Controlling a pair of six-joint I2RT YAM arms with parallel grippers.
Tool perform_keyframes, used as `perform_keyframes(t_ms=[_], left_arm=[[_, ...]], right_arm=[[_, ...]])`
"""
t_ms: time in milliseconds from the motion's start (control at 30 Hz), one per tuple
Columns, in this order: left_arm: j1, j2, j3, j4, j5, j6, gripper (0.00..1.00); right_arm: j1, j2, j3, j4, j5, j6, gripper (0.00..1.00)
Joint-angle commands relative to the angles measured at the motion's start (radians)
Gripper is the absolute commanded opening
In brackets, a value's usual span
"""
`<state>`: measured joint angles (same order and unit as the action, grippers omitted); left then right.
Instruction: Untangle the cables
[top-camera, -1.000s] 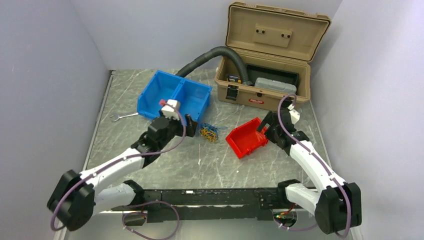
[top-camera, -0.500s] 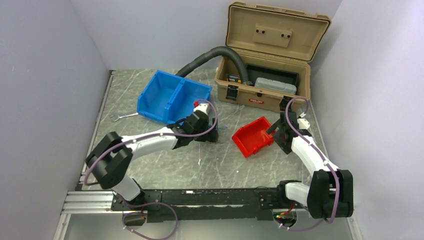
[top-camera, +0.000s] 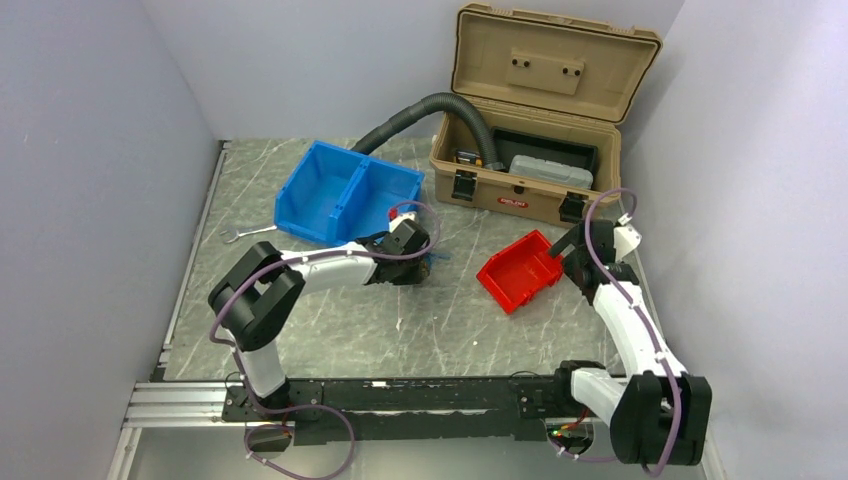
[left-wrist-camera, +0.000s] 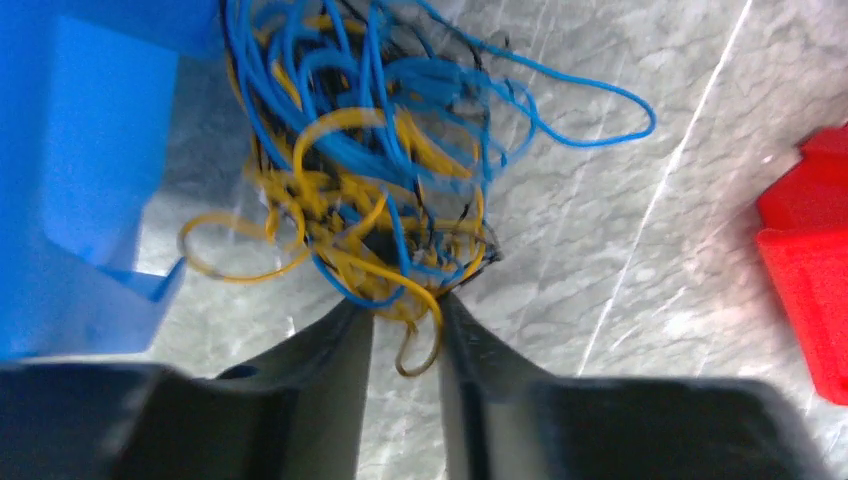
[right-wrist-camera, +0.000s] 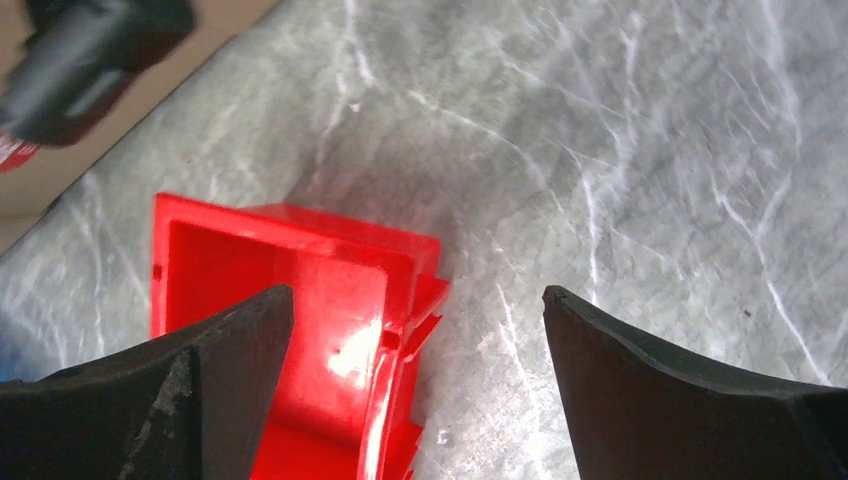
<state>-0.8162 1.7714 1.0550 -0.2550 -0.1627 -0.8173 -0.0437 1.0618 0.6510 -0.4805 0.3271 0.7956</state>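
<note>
On the front of the open tan plastic case (top-camera: 540, 190) I see a small red label (top-camera: 512, 202) with white writing, but it is too small for me to read. I find no other writing.

My left arm lies low and is stretched to the right across the grey marbled worktop (top-camera: 400, 330), with its elbow bent on the left. The left gripper (left-wrist-camera: 405, 305) points into the tangle of thin yellow, blue and black cables (left-wrist-camera: 390, 170). The tangle lies on the worktop just beside the near right corner of the blue two-compartment plastic bin (top-camera: 345, 190). The fingers stand nearly closed around the lowest strands, and one yellow loop hangs in the gap. Whether they really press the cables I cannot tell, because the wrist view is blurred there.

My right arm rises from its base and bends forward. The right gripper (right-wrist-camera: 416, 295) hangs over the right side of the small red plastic bin (right-wrist-camera: 290, 290), spread wide and holding nothing.

In the top view the cables are mostly hidden under the left wrist.
</note>
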Motion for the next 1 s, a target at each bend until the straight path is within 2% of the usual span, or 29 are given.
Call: perform_keyframes(t_ms=[0,33,133,200,300,400,533,667,733,800,867,967], left_arm=[[0.006,-0.015,0.021,0.059,-0.018,0.061,0.06],[0.006,-0.013,0.025,0.068,0.003,0.099,0.00],[0.002,-0.020,0.023,0.091,0.085,0.222,0.00],[0.000,-0.069,-0.064,0.187,0.155,0.303,0.00],[0.000,-0.189,-0.243,0.414,0.273,0.383,0.00],[0.005,-0.296,-0.361,0.531,0.372,0.435,0.00],[0.006,-0.352,-0.422,0.560,0.408,0.447,0.00],[0.009,-0.325,-0.425,0.544,0.458,0.438,0.01],[0.009,-0.303,-0.418,0.520,0.469,0.420,0.13],[0.010,-0.295,-0.418,0.505,0.463,0.406,0.31],[0.010,-0.310,-0.422,0.476,0.432,0.391,0.45],[0.018,-0.348,-0.425,0.440,0.407,0.381,0.59]], right_arm=[[0.016,-0.085,0.023,0.096,-0.127,-0.210,0.98],[0.026,-0.102,0.016,0.123,-0.188,-0.256,0.98],[0.092,-0.145,0.003,0.204,-0.344,-0.323,0.98],[0.167,-0.158,0.004,0.258,-0.413,-0.355,0.98],[0.335,-0.146,0.012,0.333,-0.488,-0.412,0.97],[0.414,-0.102,0.006,0.412,-0.589,-0.428,0.96],[0.445,-0.022,-0.011,0.474,-0.663,-0.384,0.88],[0.497,0.038,-0.035,0.529,-0.668,-0.356,0.85],[0.546,0.064,-0.044,0.535,-0.627,-0.365,0.85],[0.579,0.088,-0.047,0.531,-0.595,-0.369,0.84],[0.599,0.109,-0.057,0.535,-0.584,-0.365,0.82],[0.640,0.129,-0.066,0.535,-0.518,-0.363,0.77]])
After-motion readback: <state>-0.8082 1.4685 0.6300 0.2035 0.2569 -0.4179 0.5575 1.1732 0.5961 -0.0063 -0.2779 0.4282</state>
